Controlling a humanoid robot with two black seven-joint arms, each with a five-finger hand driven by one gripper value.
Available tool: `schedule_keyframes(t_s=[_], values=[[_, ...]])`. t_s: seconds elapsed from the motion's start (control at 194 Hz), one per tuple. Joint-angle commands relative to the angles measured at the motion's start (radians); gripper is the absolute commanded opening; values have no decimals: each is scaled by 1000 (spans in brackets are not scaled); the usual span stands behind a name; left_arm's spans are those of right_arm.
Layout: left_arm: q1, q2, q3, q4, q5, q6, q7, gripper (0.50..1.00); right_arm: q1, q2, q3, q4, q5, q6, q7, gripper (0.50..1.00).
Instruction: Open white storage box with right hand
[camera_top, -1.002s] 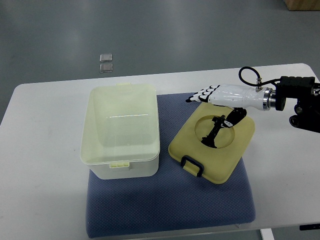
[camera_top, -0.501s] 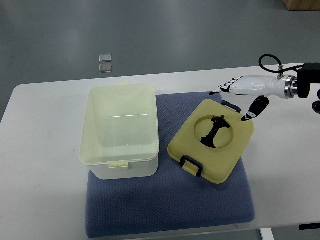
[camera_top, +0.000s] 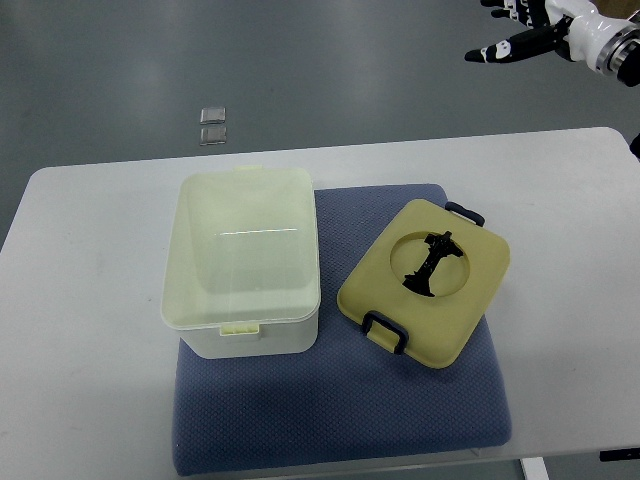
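You have the box (camera_top: 241, 262) standing open on the left half of the blue mat (camera_top: 340, 400), its lid (camera_top: 425, 283) lying flat on the mat just to its right, tilted in the frame with 1 black latch (camera_top: 384, 331) at its lower left edge and another at its upper right. The table (camera_top: 80, 330) shows bare white strips left of the box and right of the lid, and a band along its far edge. Your right hand (camera_top: 525, 30) sits in the upper right corner of the frame, beyond the table edge and well apart from the lid, fingers (camera_top: 495, 50) spread and holding nothing; the frame cuts off its upper part and the arm. 2 small clear squares (camera_top: 211, 125) lie on the floor at upper left, too small to identify.
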Motion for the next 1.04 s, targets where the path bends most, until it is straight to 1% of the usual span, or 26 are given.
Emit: schedule_keyframes(t_s=[0.0,0.057,0.16,0.191,0.32,0.418,0.501,0.676,0.764,1.038], values=[[0,0,1,0,0,-3,0,1000,-75,47,144,-23,231,6,-82,932],[0,0,1,0,0,-4,0,1000,-107,79,203,-29,313,7,-104,932],[0,0,1,0,0,-6,0,1000,-173,124,301,-32,422,12,-106,932],[0,0,1,0,0,-6,0,1000,-196,138,333,-32,442,21,-104,934],[0,0,1,0,0,-8,1,1000,-291,208,483,-32,458,106,-87,934],[0,0,1,-2,0,-9,2,1000,-337,251,552,-32,455,122,-87,934],[0,0,1,-2,0,-9,2,1000,-353,259,560,-32,455,119,-79,934],[0,0,-1,-2,0,-11,2,1000,-387,267,562,-40,458,116,-21,934],[0,0,-1,-5,0,-11,2,1000,-391,297,562,-48,458,116,-1,934],[0,0,-1,-9,0,-9,2,1000,-394,343,562,-98,458,116,-1,934]])
